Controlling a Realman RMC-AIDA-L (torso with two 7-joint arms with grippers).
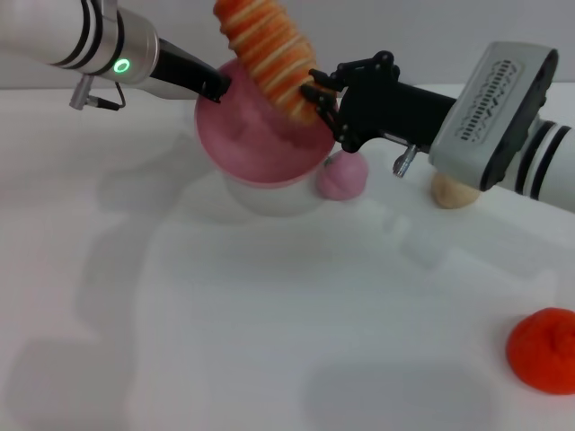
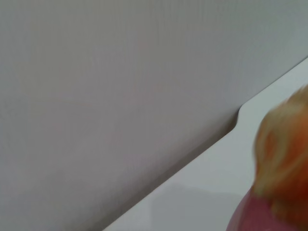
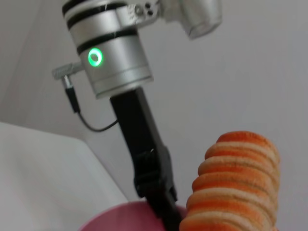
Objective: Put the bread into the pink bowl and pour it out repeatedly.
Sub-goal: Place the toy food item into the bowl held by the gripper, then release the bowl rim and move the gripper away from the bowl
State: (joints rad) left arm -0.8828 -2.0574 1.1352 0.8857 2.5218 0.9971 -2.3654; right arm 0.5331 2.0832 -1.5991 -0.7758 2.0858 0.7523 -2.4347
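Observation:
The pink bowl [image 1: 256, 144] hangs tilted at the back of the table, its opening facing me. My left gripper [image 1: 216, 85] is shut on the bowl's left rim. The bread [image 1: 266, 52], orange-red with cream ridges, stands steeply with its lower end in the bowl's right side. My right gripper [image 1: 319, 97] is shut on that lower end. The right wrist view shows the bread [image 3: 236, 187] beside the left gripper [image 3: 161, 195], whose fingers reach the pink bowl's rim [image 3: 120, 219]. The left wrist view has the bread [image 2: 284, 159] and bowl edge [image 2: 252, 216] in one corner.
A small pink peach-like fruit [image 1: 343, 176] lies just right of the bowl, under my right gripper. A beige lump [image 1: 454, 190] sits beneath the right wrist. An orange-red crinkly blob [image 1: 544, 348] rests at the near right. The white table [image 1: 225, 341] spreads in front.

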